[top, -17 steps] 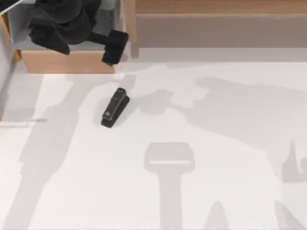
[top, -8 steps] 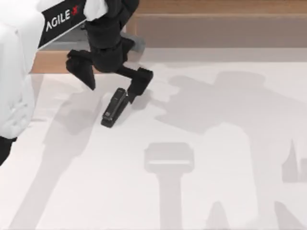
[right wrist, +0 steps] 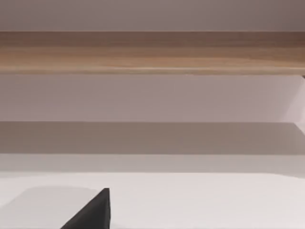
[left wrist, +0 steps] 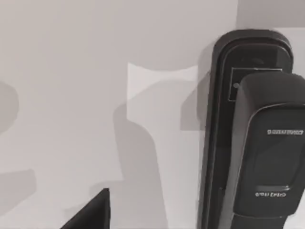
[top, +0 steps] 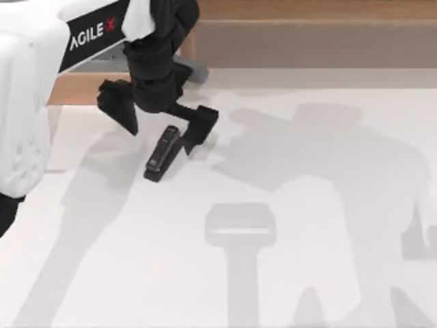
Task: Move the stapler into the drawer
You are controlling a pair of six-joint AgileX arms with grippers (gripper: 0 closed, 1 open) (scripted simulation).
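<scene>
The black stapler (top: 161, 154) lies on the white table, left of centre, with a pale label on top. My left gripper (top: 161, 134) hangs open over its far end, one finger (top: 199, 125) at the stapler's right and the other (top: 117, 106) well off to its left. In the left wrist view the only finger (left wrist: 267, 157) showing is clear of the stapler (left wrist: 221, 143); whether the other touches is unclear. The drawer (top: 76, 88) shows its light wooden front at the back left, mostly hidden by my left arm. A dark part of my right gripper (right wrist: 93, 212) shows low in the right wrist view.
A wide wooden shelf unit (top: 307, 27) runs along the back of the table, right of the drawer, and appears again as the shelf unit (right wrist: 152, 52) in the right wrist view. Arm shadows fall across the white tabletop (top: 307, 273).
My left arm has swung out from over the drawer and down to the stapler. In the last half second it settled slightly closer, fingers still open. The stapler has not moved.
</scene>
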